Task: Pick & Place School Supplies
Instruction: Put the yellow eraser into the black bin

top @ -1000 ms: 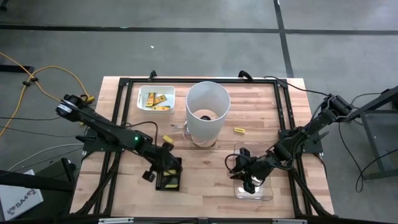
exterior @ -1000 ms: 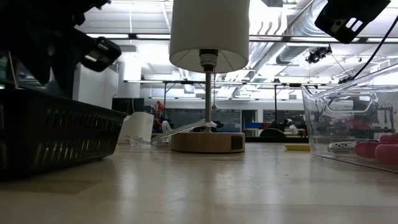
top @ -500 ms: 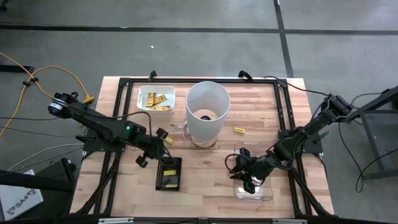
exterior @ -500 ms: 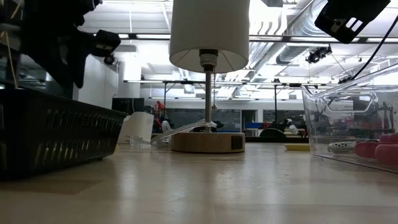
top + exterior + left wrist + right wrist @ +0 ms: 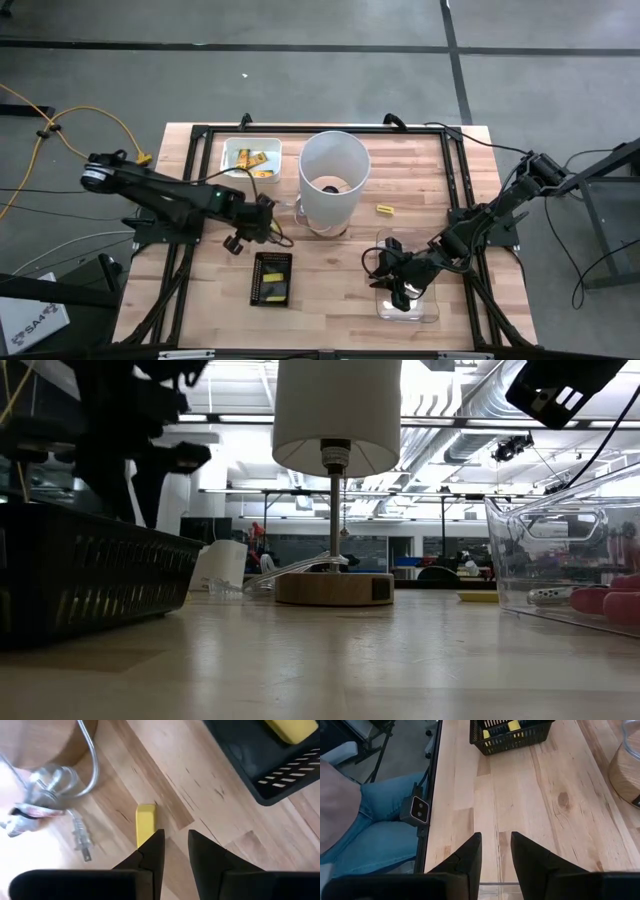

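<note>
A small yellow piece (image 5: 146, 819) lies flat on the wood just beyond my left gripper (image 5: 175, 837), which hangs open over it beside the lamp base (image 5: 45, 740), pointing steeply down; nothing is between its fingers. In the high view that gripper (image 5: 262, 217) sits between the lamp and the black basket (image 5: 272, 278), which holds yellow pieces (image 5: 275, 284). More yellow pieces lie in a white tray (image 5: 250, 158), and one lies loose (image 5: 385, 209) right of the lamp. My right gripper (image 5: 402, 288) waits open above a clear container (image 5: 410, 305) holding pink-handled tools (image 5: 610, 602).
A lamp with a tall white shade (image 5: 333, 180) stands mid-table; its cord and plug (image 5: 80, 837) lie by the yellow piece. A black frame (image 5: 205, 135) rims the table. A person's legs in jeans (image 5: 375, 845) show beyond the table edge.
My left gripper has left its place over the black basket and gone toward the table's far edge, to the lamp base, rolling its wrist on the way. The basket and its yellow pieces stay where they were.
</note>
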